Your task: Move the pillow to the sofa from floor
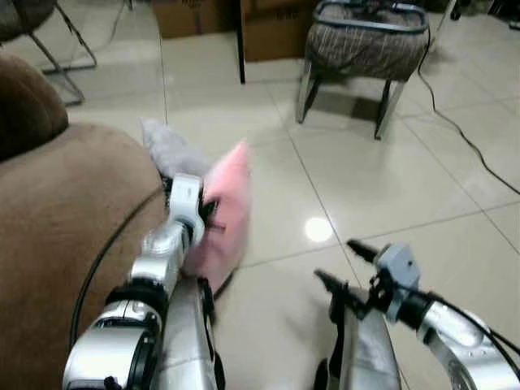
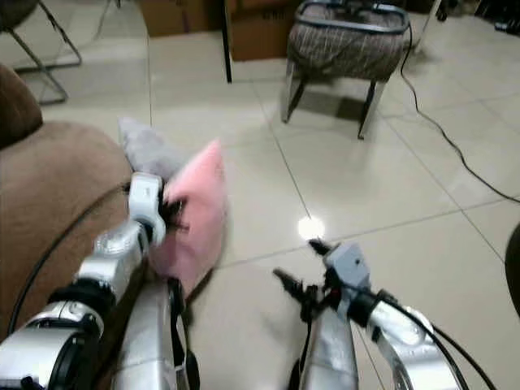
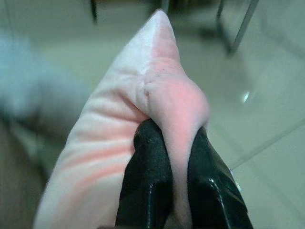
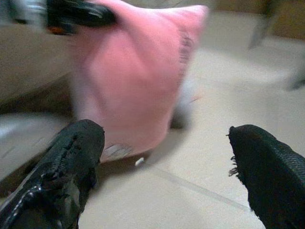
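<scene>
Pink pillow [image 1: 223,215] held at centre left of the frame, beside the brown sofa [image 1: 57,211], lower corner near the floor. Left gripper [image 3: 171,143] jaws pinched on a thin fold of its edge. Right gripper [image 4: 162,157] jaws wide, empty. Slip judged likely: small fabric bite, pillow weight hanging.

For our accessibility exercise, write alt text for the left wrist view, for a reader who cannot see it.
Two black fingers of the left gripper pinch a fold of a pink pillow, which rises to a point ahead of them. Behind lie a pale tiled floor and blurred metal chair legs.
</scene>
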Motion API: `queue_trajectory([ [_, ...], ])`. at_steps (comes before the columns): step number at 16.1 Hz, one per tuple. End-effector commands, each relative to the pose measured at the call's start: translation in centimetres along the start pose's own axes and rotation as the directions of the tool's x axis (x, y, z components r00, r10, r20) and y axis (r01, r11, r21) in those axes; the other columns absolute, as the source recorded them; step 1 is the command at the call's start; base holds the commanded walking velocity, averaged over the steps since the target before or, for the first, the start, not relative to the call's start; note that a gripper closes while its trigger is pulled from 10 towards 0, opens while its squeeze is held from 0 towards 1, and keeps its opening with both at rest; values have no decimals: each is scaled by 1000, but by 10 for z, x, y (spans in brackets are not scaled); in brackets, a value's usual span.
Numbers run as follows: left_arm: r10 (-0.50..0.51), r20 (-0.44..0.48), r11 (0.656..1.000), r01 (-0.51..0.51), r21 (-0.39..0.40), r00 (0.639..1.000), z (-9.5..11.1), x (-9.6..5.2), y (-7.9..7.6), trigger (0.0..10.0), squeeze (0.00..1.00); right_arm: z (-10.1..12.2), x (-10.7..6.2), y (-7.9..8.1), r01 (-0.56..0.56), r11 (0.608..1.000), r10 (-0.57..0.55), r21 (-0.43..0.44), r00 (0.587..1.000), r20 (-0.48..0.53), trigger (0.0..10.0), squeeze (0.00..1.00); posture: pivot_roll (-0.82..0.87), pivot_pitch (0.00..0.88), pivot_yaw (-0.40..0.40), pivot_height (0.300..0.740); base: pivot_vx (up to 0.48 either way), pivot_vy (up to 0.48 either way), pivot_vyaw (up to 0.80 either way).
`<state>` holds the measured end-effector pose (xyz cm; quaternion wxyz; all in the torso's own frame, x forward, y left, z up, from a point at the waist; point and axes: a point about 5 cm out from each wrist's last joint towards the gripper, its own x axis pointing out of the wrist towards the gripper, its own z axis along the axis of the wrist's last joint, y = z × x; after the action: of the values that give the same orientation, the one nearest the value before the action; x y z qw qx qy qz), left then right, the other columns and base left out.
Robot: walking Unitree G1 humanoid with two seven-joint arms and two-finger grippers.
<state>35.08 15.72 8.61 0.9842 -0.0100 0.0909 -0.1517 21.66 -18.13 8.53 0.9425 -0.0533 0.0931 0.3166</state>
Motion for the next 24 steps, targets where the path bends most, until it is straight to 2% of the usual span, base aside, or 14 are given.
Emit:
queue_trajectory([
  [1,-23,143,1000,25,-11,989,32,1,-3,0,0,11,2,-8,101,995,-101,-16,994,35,10000,0,-36,0,74,501,0,0,0],
  [2,-22,273,999,27,-17,962,66,-9,-11,0,0,30,5,-19,236,972,-234,-14,968,91,10000,0,-29,0,80,501,0,0,0],
  [3,-17,309,1000,22,-15,951,77,-16,-13,0,0,35,5,-22,288,958,-285,-14,954,96,10000,0,-28,0,81,501,0,0,0],
  [4,-9,358,1000,13,-8,934,91,-31,-17,0,0,42,5,-29,374,927,-371,-26,925,83,10000,0,-27,0,89,501,0,0,0],
  [6,-10,392,996,-26,86,920,98,-63,-21,0,0,59,2,-31,445,894,-447,47,886,123,10000,0,-25,0,90,516,0,0,0],
  [7,25,409,995,-61,77,912,98,-85,-24,0,0,69,5,-21,435,898,-439,62,885,152,10000,0,-19,0,77,531,0,0,0],
  [8,64,430,996,-82,23,900,99,-101,-29,5412,0,76,7,-12,442,894,-449,78,877,172,10000,0,4,0,53,541,0,0,0],
  [10,42,439,999,-51,9,897,94,-112,-43,9569,0,80,11,-6,447,891,-454,80,872,182,10000,0,38,0,21,556,0,0,0],
  [11,51,404,998,-62,13,913,85,-111,-51,10000,0,78,16,-10,463,883,-470,81,867,163,10000,0,34,0,12,571,0,0,0],
  [13,136,346,991,-131,-37,928,75,-100,-45,10000,0,84,23,-15,463,882,-471,87,864,179,10000,0,26,0,14,591,0,0,0],
  [14,142,314,990,-142,-22,939,73,-95,-43,10000,0,86,28,-14,454,888,-460,79,870,176,10000,0,29,0,6,601,0,0,0],
  [16,157,315,984,-175,27,936,73,-92,-37,10000,0,83,35,-9,444,892,-453,87,878,158,10000,0,40,0,-5,626,0,0,0],
  [21,191,297,979,-203,10,936,69,-93,-36,10000,0,89,44,-4,433,898,-438,73,875,205,10000,0,52,0,-5,676,0,0,0],
  [24,198,291,976,-217,33,936,69,-91,-35,10000,0,83,45,-5,444,892,-452,86,874,176,10000,0,50,0,-3,706,0,0,0],
])
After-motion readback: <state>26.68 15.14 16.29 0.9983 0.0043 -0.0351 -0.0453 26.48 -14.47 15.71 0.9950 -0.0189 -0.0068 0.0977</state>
